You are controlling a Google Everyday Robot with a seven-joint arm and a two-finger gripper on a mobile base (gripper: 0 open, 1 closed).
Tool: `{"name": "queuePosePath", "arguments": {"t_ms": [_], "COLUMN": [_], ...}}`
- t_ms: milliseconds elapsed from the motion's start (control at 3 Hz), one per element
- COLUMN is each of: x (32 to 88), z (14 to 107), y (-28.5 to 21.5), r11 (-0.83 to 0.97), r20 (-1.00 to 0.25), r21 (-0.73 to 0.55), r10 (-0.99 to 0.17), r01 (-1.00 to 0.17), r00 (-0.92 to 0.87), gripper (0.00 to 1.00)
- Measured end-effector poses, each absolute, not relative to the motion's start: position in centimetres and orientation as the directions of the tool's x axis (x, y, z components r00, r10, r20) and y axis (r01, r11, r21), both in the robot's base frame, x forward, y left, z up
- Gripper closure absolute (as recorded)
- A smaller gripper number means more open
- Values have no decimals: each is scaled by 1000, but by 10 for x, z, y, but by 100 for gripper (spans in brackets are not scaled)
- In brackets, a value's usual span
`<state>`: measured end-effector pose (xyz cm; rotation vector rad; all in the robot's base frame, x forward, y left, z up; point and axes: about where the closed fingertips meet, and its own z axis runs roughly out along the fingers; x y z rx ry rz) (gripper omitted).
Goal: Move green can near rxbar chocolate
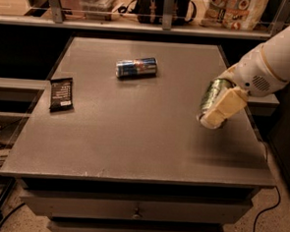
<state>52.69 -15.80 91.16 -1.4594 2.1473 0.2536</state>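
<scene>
The green can, slim with silver ends, is held in my gripper above the right side of the grey table, lifted clear of the surface and tilted. The gripper's cream fingers are closed on the can's side and hide part of it. My white arm comes in from the upper right. The rxbar chocolate, a flat black wrapper with white text, lies near the table's left edge, far from the can.
A blue-and-silver can lies on its side at the table's back middle. A shelf rail with bags and boxes runs behind the table. Drawers are below the front edge. Cables lie on the floor at left.
</scene>
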Motion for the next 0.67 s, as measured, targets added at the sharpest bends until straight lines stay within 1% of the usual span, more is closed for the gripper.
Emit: {"name": "queuePosePath", "arguments": {"t_ms": [333,667], "x": [541,541], "z": [956,956], "y": [-122,-121], "r11": [373,373], "r20": [-606,-606], "r21": [-158,-157], "r10": [-768,-767], "r01": [-914,-915], "r00": [-209,-209], "gripper": [100,100]}}
